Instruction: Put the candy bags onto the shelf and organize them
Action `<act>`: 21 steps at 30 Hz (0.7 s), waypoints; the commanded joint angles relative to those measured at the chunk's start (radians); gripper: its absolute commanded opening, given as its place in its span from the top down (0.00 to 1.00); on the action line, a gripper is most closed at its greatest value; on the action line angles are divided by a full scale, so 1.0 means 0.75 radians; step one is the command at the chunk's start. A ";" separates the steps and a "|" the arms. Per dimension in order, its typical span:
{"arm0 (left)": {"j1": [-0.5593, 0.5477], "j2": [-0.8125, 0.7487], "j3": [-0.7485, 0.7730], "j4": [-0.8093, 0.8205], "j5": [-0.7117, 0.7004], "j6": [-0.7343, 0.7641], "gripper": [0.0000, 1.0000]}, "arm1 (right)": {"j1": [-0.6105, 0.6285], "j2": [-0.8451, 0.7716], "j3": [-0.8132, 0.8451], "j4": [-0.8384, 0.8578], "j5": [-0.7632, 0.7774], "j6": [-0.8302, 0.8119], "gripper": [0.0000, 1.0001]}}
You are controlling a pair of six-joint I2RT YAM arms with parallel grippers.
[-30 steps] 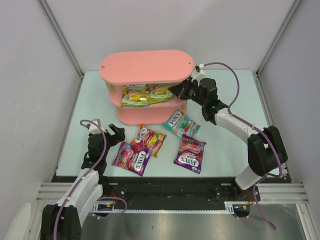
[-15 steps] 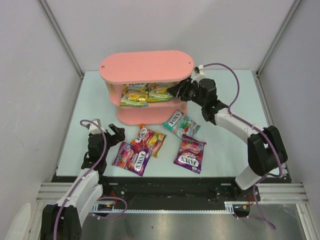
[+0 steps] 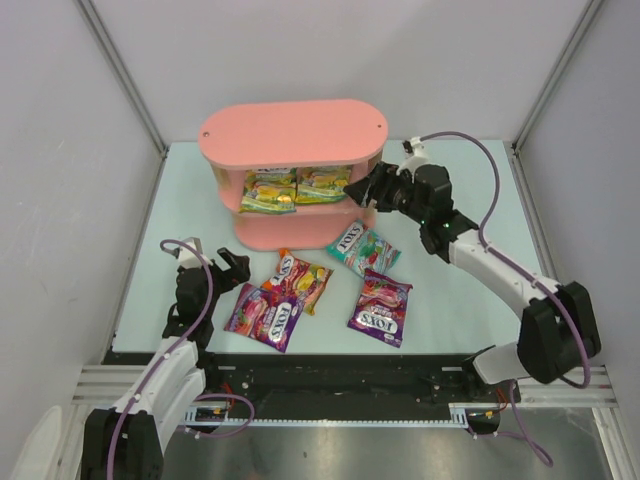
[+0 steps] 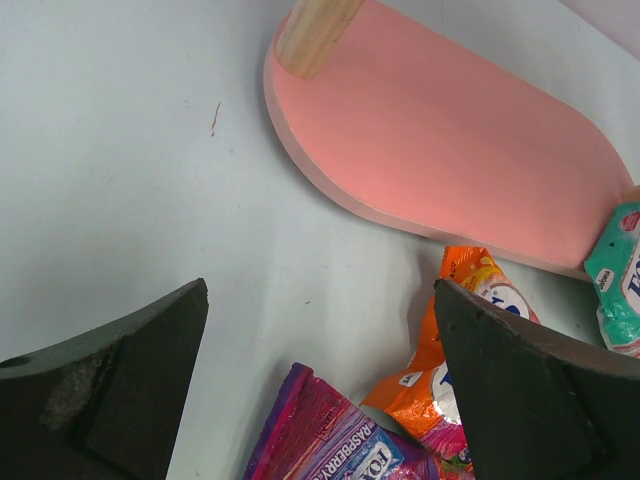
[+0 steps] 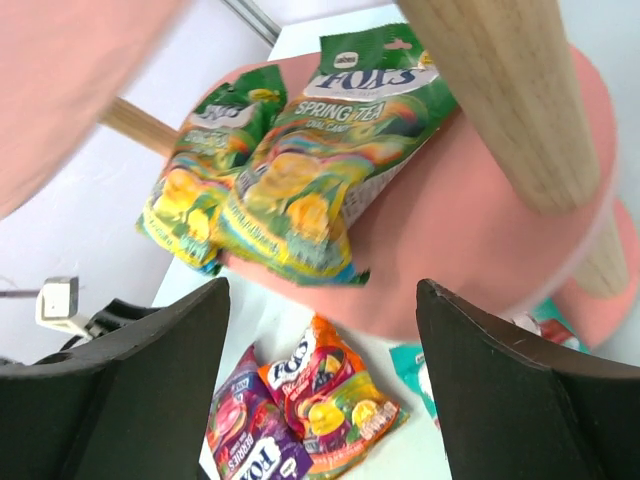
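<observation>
Fingers [image 5: 120, 390] of the right gripper [image 3: 358, 188] are standing wide apart, gripping nothing, just beside the right end of the middle board of the pink shelf [image 3: 292, 135]. On that board two yellow-green bags [image 3: 270, 191] are lying side by side. In front of the shelf, on the tabletop [image 3: 200, 200], the teal bag [image 3: 362, 247], the red-orange bag [image 3: 299, 279] and two purple bags [image 3: 264, 315] are lying flat, the red-orange one touching the left purple one. The left gripper [image 3: 230, 266] is hanging near that purple bag, likewise spread wide and empty.
</observation>
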 commanded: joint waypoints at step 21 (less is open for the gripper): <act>0.011 0.002 0.021 0.042 0.018 -0.019 0.00 | -0.432 -0.040 -0.569 0.336 -0.317 -0.050 0.24</act>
